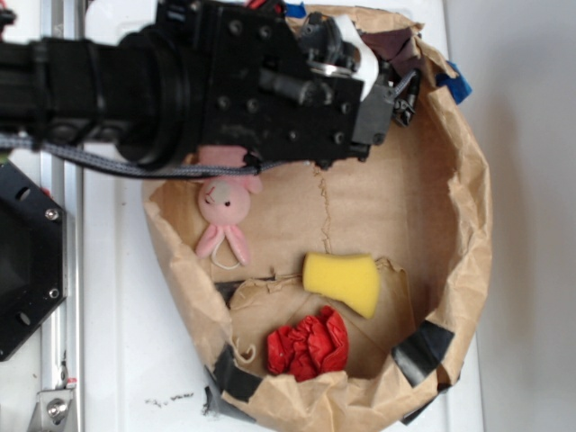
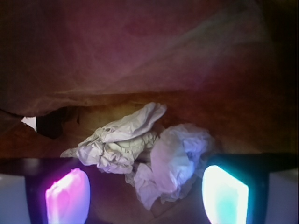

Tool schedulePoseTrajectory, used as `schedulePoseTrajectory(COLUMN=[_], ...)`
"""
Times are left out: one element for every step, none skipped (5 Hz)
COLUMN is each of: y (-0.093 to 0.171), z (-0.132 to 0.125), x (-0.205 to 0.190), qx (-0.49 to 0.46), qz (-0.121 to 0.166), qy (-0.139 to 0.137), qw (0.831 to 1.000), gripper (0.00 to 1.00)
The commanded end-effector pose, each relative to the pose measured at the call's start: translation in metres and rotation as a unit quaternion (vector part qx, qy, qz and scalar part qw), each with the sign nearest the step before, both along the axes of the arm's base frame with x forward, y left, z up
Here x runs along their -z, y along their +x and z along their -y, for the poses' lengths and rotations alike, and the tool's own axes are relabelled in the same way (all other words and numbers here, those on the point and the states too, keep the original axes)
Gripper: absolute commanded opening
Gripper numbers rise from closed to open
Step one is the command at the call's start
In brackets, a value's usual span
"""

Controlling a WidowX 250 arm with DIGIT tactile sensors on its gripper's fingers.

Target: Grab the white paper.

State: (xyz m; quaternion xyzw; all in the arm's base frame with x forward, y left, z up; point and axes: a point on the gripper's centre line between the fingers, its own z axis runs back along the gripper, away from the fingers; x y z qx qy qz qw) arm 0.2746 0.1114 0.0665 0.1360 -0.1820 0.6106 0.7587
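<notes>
The hand (image 2: 147, 198) is spread wide, its two fingers standing apart at the bottom corners of the wrist view, one pad (image 2: 67, 196) glowing pink on one side and the other glowing blue-green opposite it. Nothing is gripped between them. The white paper (image 2: 145, 149) lies just ahead of the hand and partly between the fingers: a crumpled, creased wad whose lower folds reach down into the gap, while its upper part spreads out beyond the fingertips toward the pink pad's side. It does not touch either pad as far as can be seen.

Beyond the wad rises a brown paper wall (image 2: 140, 60), dim and reddish in this light, with a dark tear off to the pink side.

In the exterior view the black arm (image 1: 180, 81) reaches across the top of a brown paper basket (image 1: 468, 225) that sits on a white bench (image 1: 117, 342), and the arm hides the white paper. Below the arm in that view, on the basket floor, lie a pink toy rabbit (image 1: 225, 216), a yellow sponge (image 1: 342, 281) and a red crumpled wad (image 1: 309, 346).
</notes>
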Motion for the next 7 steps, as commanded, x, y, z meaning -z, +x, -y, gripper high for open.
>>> schedulePoseTrajectory(y=[0.008,0.000,-0.009,-0.048,-0.066,-0.058,-0.061], z=[-0.008,-0.010,-0.014,-0.012,-0.008,-0.008,-0.010], x=[-0.014,-0.002,0.017,0.029,0.032,0.029,0.029], qx=[-0.013,0.008,0.019,0.022,0.021,0.017,0.016], qz=[0.013,-0.048,-0.007,0.014,0.016,0.014,0.013], qy=[0.014,0.017,0.024,0.028,0.027,0.022,0.017], qw=[1.000,0.999,1.000,0.999,0.999,1.000,1.000], gripper=[1.00,1.00,1.00,1.00,1.00,0.00,0.00])
